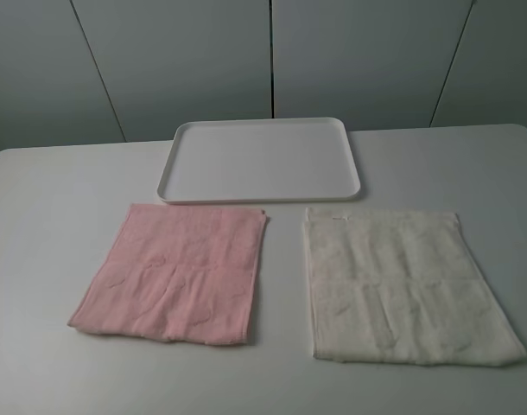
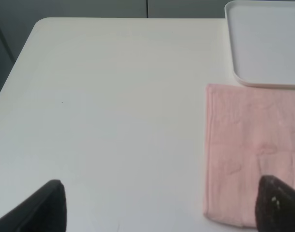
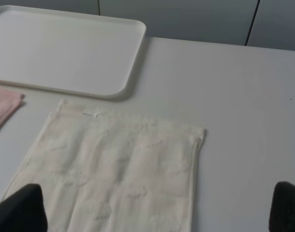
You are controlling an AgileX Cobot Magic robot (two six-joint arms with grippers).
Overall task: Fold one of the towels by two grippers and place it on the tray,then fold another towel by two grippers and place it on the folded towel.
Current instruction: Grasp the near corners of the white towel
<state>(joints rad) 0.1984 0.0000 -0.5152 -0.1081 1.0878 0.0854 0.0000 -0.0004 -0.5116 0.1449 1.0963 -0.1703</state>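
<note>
Both towels lie flat on the bench [image 1: 56, 225] just short of the tray [image 1: 259, 198], the cream towel [image 1: 406, 285] before its right end and the pink towel [image 1: 173, 272] before its left. The left claw [image 2: 162, 205] and right claw [image 3: 154, 208] gape wide, holding nothing. I'd start with the cream towel: pinch the two corners farthest from the tray and carry them evenly toward it, since bare bench leaves room.
</note>
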